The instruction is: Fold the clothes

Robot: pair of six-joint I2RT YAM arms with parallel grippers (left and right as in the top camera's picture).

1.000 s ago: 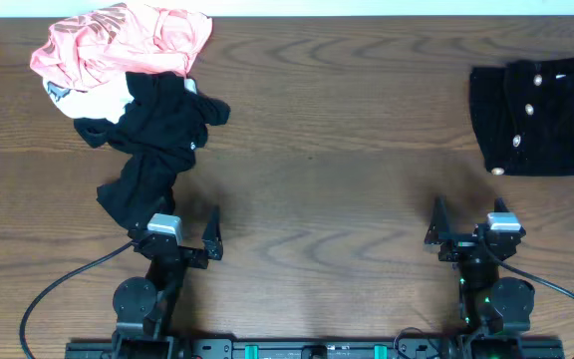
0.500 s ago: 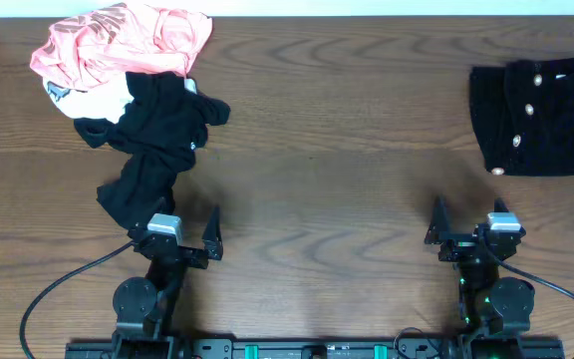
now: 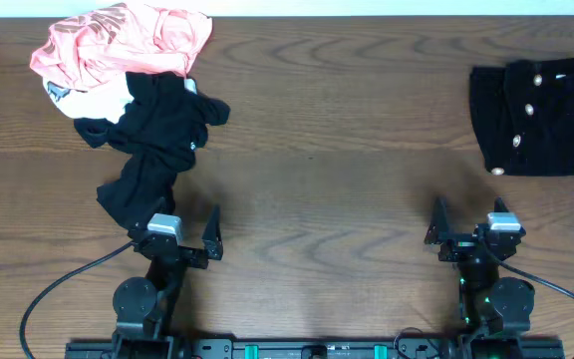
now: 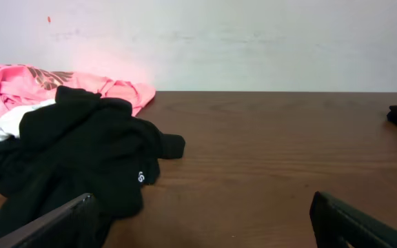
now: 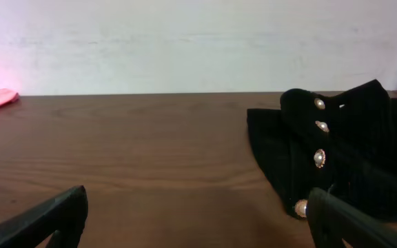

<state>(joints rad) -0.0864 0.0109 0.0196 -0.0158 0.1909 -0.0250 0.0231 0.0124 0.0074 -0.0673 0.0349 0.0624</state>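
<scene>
— Where are the clothes lying?

— A black shirt [image 3: 157, 130] is sprawling crumpled on the tabletop [image 3: 317, 150]. A pink top [image 3: 118, 40] is bunching up just behind it, touching it, with a white piece [image 3: 93, 100] peeking out between them. A black buttoned garment [image 3: 538, 118] is lying well apart, to the shirt's right.

— And the end effectors?

— The left end effector [image 4: 198, 231] is sitting just in front of the shirt, fingers standing apart, gripping nothing. The right end effector [image 5: 198, 224] is resting well to the shirt's right, also gaping and empty.
</scene>
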